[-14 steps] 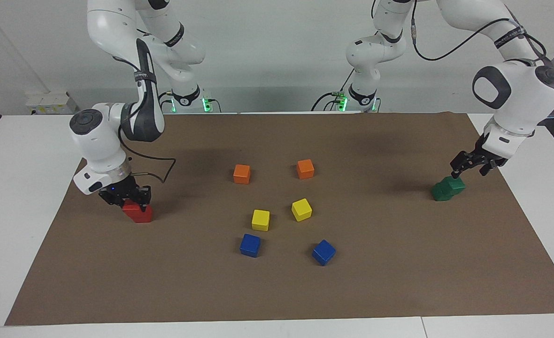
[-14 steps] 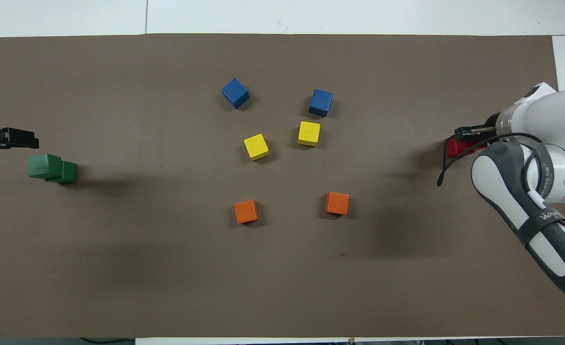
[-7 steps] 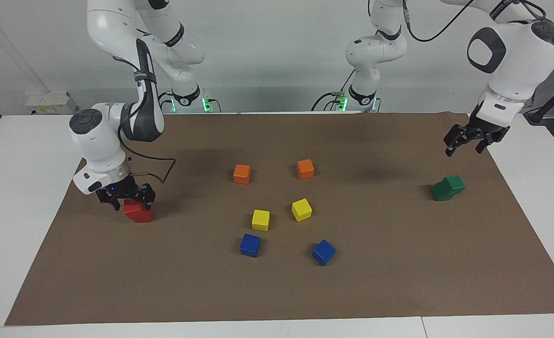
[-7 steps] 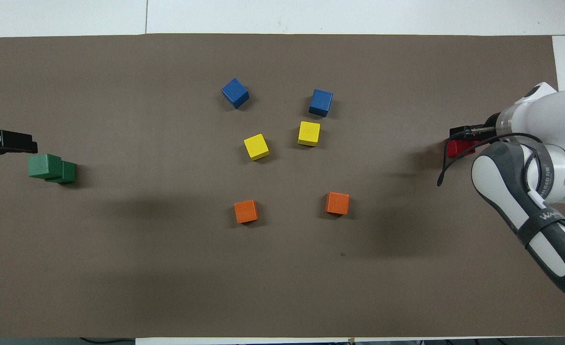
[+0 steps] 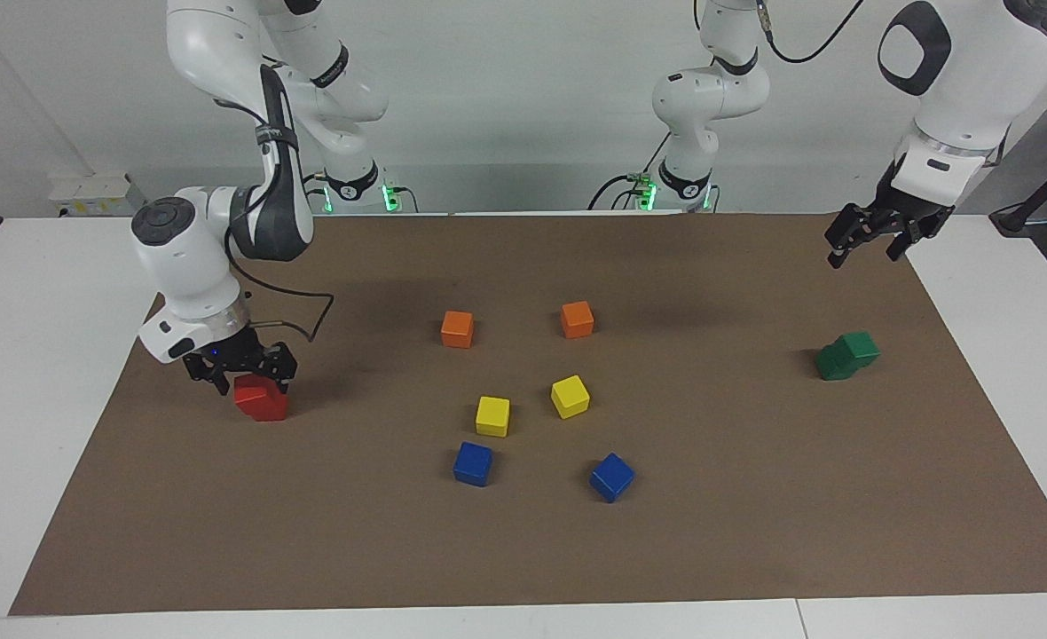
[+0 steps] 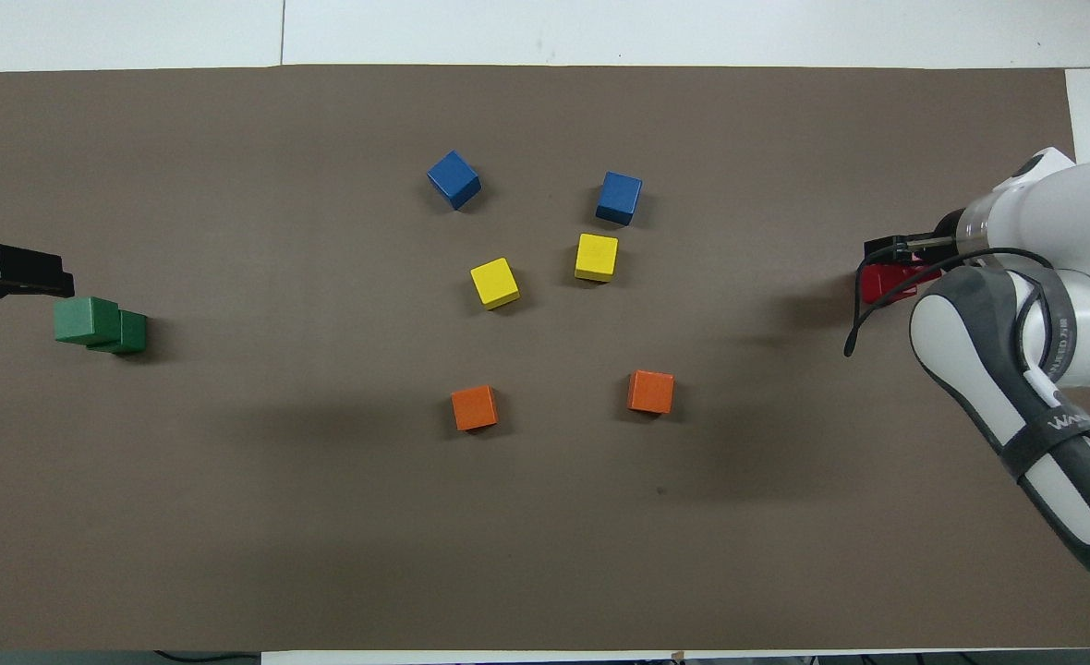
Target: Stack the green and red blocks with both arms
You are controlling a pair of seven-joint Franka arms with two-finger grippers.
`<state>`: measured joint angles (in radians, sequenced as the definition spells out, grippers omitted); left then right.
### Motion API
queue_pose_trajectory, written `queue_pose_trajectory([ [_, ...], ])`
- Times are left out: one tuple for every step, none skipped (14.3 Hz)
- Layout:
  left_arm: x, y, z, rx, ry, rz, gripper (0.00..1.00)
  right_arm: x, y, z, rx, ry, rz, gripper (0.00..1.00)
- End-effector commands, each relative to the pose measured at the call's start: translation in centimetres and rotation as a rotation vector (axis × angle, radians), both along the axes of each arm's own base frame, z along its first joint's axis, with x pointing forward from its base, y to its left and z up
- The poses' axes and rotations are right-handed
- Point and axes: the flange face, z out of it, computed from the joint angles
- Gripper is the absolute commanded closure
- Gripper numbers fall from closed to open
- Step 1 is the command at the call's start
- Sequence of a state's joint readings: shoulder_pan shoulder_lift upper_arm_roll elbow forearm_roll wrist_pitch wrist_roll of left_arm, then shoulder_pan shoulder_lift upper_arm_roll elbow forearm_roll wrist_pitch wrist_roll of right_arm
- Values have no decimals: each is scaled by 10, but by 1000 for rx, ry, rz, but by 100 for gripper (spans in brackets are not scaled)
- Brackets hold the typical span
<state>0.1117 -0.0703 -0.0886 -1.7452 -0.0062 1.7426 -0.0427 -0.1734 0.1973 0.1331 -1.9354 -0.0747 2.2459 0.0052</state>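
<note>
Facing view: right gripper [image 5: 241, 378] spread open just above red stack [image 5: 260, 398]; left gripper [image 5: 869, 240] open, raised high over the mat [image 5: 754, 515], green stack [image 5: 846, 355] at its end. Overhead view: green stack [image 6: 100, 324] offset, red stack [image 6: 887, 282] half hidden under the right gripper [image 6: 896, 251].

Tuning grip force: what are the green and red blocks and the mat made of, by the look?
Green blocks and red blocks: probably painted wood or hard plastic, judging by the glossy, even colour and slightly rounded edges; which one is unclear. Mat: looks like matte brown paper or thin card, lying flat, with no sheen and straight-cut edges.
</note>
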Motion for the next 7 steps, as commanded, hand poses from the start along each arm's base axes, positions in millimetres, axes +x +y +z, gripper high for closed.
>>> queue_pose_trajectory([
  [-2,-9,14,-1,-12,14,0,-1,43,78,15,-3,1,0],
  [0,-18,18,-2,-17,-3,0,-10,52,107,7,-28,14,0],
  [0,-22,17,0,-11,-13,0,-22,63,134,-2,-50,33,0],
  [-2,-26,15,-1,8,-20,0,-37,70,156,-13,-49,44,0],
  [-5,-25,14,-2,29,-20,0,-53,74,174,-23,-33,46,0],
  [-7,-23,12,-6,50,-23,0,-70,77,197,-12,-30,41,0],
  [-7,-23,11,-8,54,-25,0,-84,81,214,21,-32,34,0],
])
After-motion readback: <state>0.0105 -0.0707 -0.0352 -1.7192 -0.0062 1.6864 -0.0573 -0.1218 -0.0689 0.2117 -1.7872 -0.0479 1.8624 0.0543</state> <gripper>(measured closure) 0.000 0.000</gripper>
